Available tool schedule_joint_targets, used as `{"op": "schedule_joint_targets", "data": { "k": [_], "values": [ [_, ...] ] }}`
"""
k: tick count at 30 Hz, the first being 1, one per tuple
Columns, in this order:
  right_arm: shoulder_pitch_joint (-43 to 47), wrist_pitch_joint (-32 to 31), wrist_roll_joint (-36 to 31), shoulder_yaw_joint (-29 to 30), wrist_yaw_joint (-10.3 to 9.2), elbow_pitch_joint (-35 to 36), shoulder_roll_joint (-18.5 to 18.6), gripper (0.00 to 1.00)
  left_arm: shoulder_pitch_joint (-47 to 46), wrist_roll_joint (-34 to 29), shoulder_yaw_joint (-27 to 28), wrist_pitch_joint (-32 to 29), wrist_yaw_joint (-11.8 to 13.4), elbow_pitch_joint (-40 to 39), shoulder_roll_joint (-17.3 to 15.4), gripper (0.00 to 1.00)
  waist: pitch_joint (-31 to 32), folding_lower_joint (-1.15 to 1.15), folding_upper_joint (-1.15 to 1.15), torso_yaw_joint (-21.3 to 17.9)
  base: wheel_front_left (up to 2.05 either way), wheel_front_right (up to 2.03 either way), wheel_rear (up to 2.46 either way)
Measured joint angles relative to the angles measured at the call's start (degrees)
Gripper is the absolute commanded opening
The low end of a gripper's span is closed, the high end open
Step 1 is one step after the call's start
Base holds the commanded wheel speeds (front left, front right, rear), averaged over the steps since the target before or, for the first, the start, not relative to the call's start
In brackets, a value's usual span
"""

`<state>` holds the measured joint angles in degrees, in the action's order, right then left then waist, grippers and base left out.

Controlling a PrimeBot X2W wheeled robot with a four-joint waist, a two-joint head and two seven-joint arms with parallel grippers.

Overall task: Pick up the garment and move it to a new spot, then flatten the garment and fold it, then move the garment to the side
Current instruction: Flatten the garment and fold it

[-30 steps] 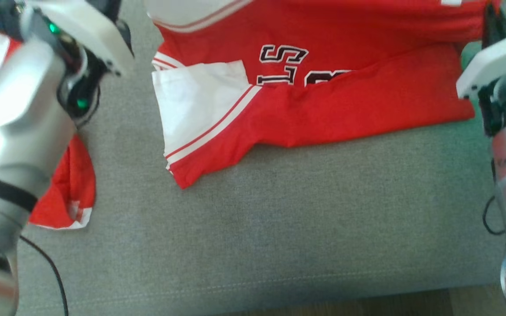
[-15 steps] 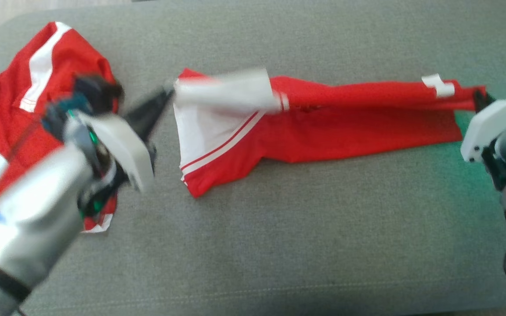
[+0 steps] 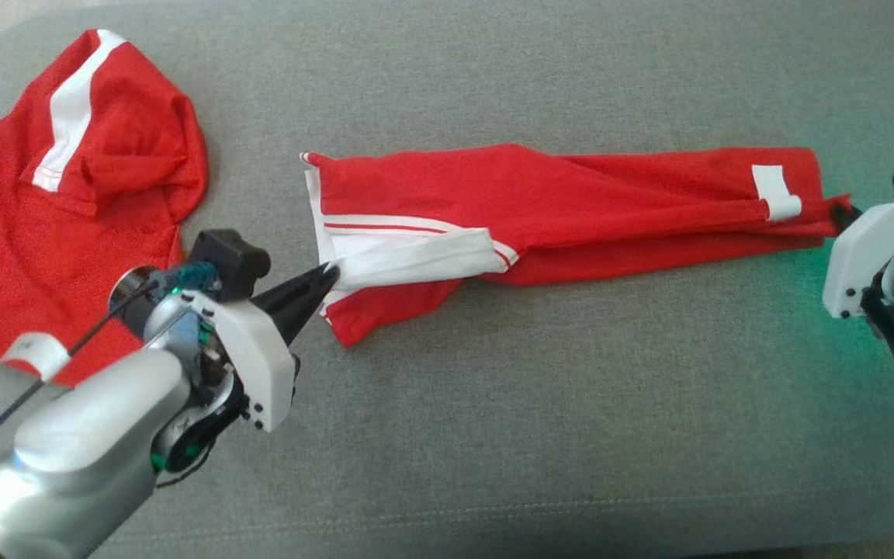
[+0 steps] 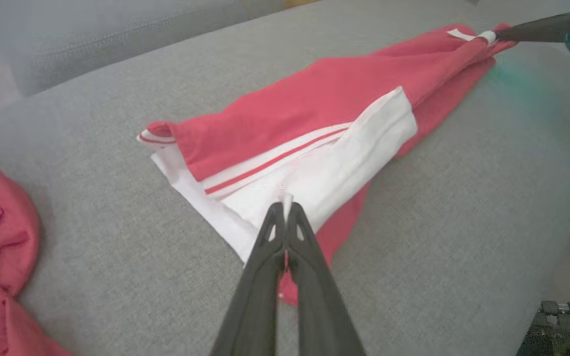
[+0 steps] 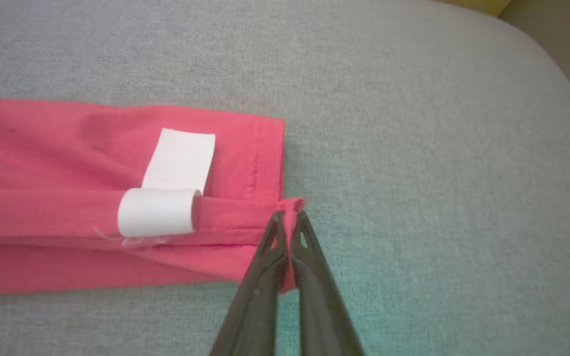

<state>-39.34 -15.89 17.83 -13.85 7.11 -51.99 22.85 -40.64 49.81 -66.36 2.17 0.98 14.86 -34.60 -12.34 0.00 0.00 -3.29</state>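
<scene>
On the cushion (image 3: 493,435), centre, the garment (image 3: 587,206) lies in a long folded strip; my left jaws clamp its white sleeve (image 3: 416,260), right jaws clamp the hem corner (image 5: 291,203); judged mid-fold; further folds and the move aside remain.

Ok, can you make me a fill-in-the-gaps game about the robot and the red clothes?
The long folded red-and-white cloth garment lies on a soft ____ fabric cushion.
The left gripper is shut on the garment's ____ edge.
The right gripper is shut on its ____ corner, beside a white rectangular label.
A second, crumpled red garment with a white stripe lies on the robot's ____ side.
Missing words: grey, white, red, left.
</scene>
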Motion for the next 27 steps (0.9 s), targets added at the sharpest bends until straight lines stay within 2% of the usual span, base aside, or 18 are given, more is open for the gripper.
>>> {"op": "schedule_joint_targets", "data": {
  "k": [1,2,7,12,16,20,23,27],
  "values": [
    [0.0,0.0,0.0,0.0,0.0,0.0,0.0,1.0,0.0,0.0,0.0,0.0,0.0,0.0,0.0,0.95,0.0,0.0,0.0,0.0,0.0,0.0,0.0],
    [0.31,-0.32,0.45,0.09,0.0,0.53,0.02,1.0,0.05,-0.84,-0.2,0.13,0.6,0.34,-0.01,1.0,-0.02,0.0,0.0,-0.1,0.0,0.0,0.0],
    [0.72,1.1,2.5,2.26,0.0,4.33,0.48,1.0,0.38,-1.33,1.25,3.68,3.65,2.38,0.41,1.0,0.62,0.0,0.0,-0.25,0.0,0.0,0.0],
    [1.78,6.46,4.39,5.93,0.0,10.82,-0.16,1.0,1.64,2.13,7.7,10.1,7.62,3.46,2.82,1.0,1.99,0.0,0.0,-0.09,0.0,0.0,0.0],
    [3.56,12.3,4.93,9.24,0.0,17.96,-2.68,1.0,3.2,4.7,17.01,12.09,10.16,1.88,5.77,1.0,2.9,0.0,0.0,0.16,0.0,0.0,0.0],
    [7.28,18.03,4.28,11.65,0.0,25.57,-6.39,1.0,7.73,1.87,33.1,12.14,11.63,-4.03,10.42,1.0,3.62,0.0,0.0,0.33,0.0,0.0,0.0],
    [11.05,22.06,0.6,11.82,0.0,30.37,-8.49,1.0,13.13,-2.86,43.22,12.54,11.56,-8.06,14.36,1.0,4.09,0.0,0.0,0.34,0.0,0.0,0.0],
    [16.09,25.24,-3.37,12.79,0.0,34.48,-11.51,1.0,20.4,-11.09,48.67,12.54,9.2,-10.63,18.25,1.0,4.52,0.0,0.0,0.6,0.0,0.0,0.0]
  ]
}}
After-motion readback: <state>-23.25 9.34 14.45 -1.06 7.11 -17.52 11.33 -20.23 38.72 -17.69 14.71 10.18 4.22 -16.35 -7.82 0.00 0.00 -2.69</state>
